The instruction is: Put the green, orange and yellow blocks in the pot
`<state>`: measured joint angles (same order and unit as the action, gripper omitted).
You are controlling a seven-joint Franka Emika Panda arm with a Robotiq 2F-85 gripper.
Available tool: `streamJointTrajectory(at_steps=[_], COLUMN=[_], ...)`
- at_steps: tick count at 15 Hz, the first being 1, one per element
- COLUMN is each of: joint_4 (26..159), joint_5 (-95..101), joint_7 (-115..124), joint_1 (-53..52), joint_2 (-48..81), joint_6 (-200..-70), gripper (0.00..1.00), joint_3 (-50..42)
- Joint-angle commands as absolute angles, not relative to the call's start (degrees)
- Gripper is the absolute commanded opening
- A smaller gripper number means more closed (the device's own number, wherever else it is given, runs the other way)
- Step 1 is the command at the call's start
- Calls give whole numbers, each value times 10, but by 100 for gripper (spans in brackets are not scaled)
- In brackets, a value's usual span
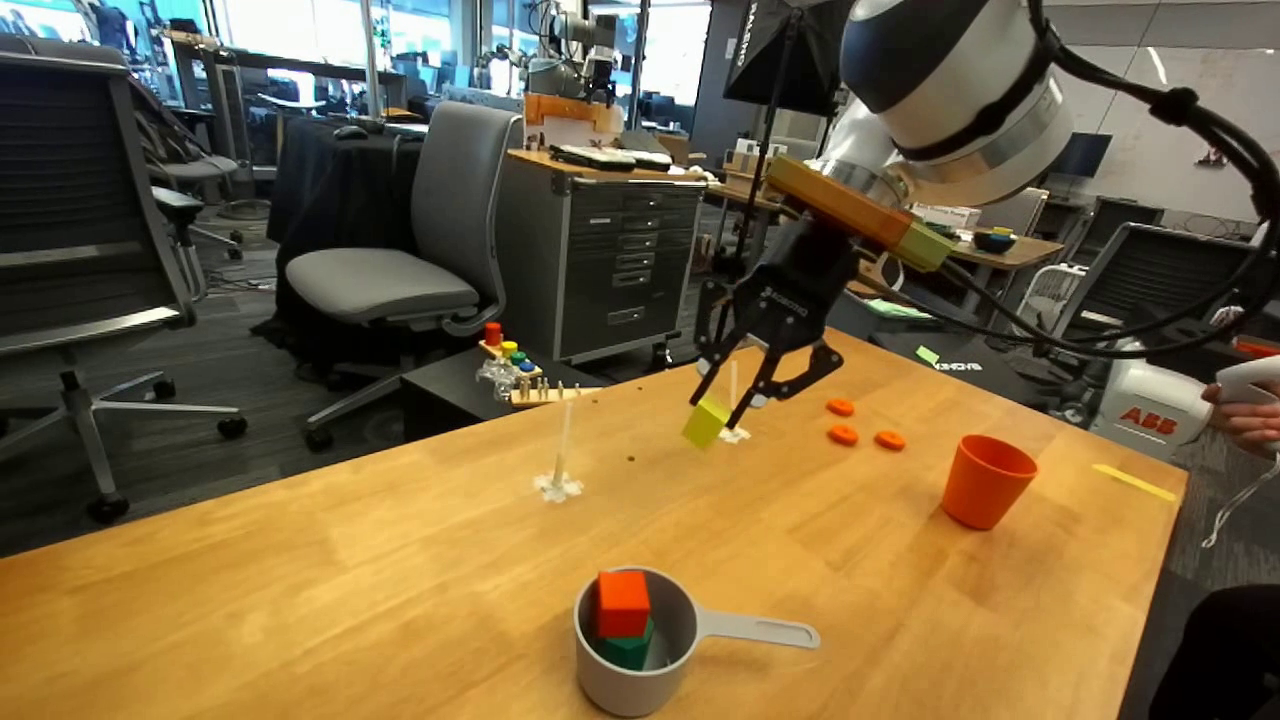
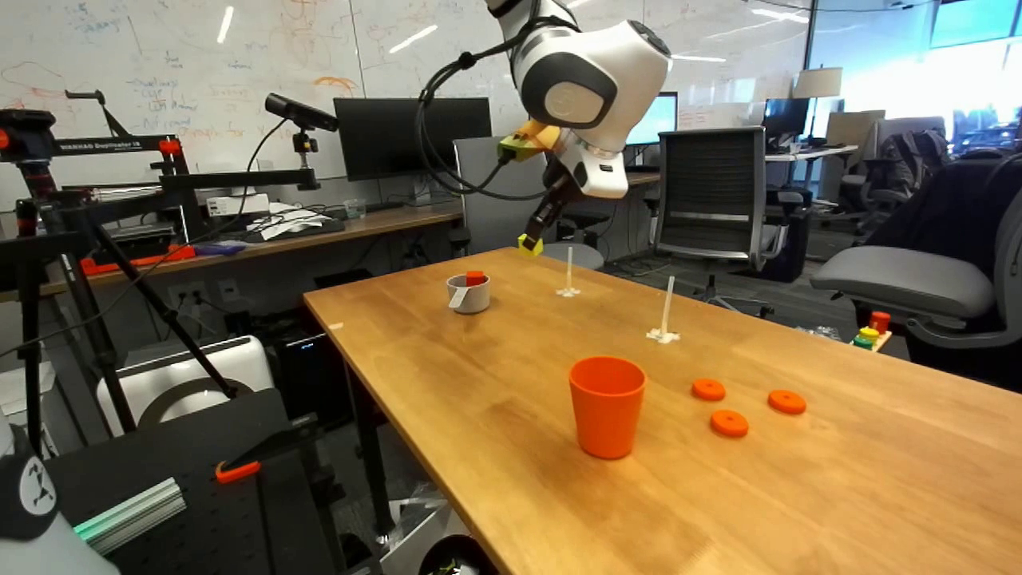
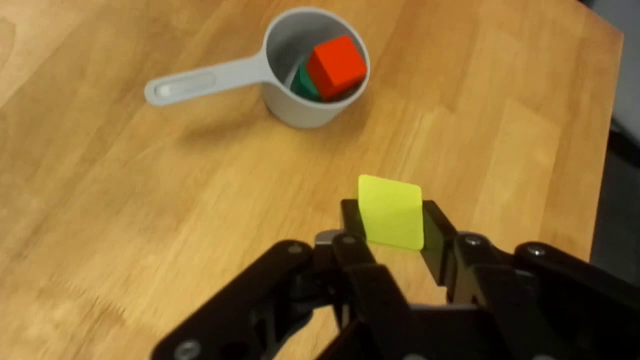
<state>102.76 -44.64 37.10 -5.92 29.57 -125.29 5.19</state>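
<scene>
Diagonally downward over the table (image 1: pixel 420 580), the arm (image 1: pixel 935 105), its hand (image 3: pixel 392 220) tight around the yellow block (image 1: pixel 705 425).

The claw (image 1: pixel 713 412) holds the yellow block (image 1: pixel 706 425), tipped, above the counter (image 1: pixel 400 570). Inside the pot (image 1: pixel 628 692), the orange block (image 1: pixel 623 603) sits on top of the green block (image 1: pixel 628 653) (just a bit of that one shows). The cup (image 1: pixel 982 490) stands upright near three discs (image 1: pixel 843 435). Two thin sticks (image 1: pixel 563 445) stand up.
</scene>
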Motion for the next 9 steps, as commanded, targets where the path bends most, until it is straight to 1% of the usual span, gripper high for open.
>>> streamJointTrajectory(at_steps=[1,9], joint_4=[998,962], joint_5=[-435,-427], joint_7=[375,387], joint_1=[-93,-147], joint_2=[317,395], joint_6=[-1228,-1220], gripper=[8,9], joint_3=[67,83])
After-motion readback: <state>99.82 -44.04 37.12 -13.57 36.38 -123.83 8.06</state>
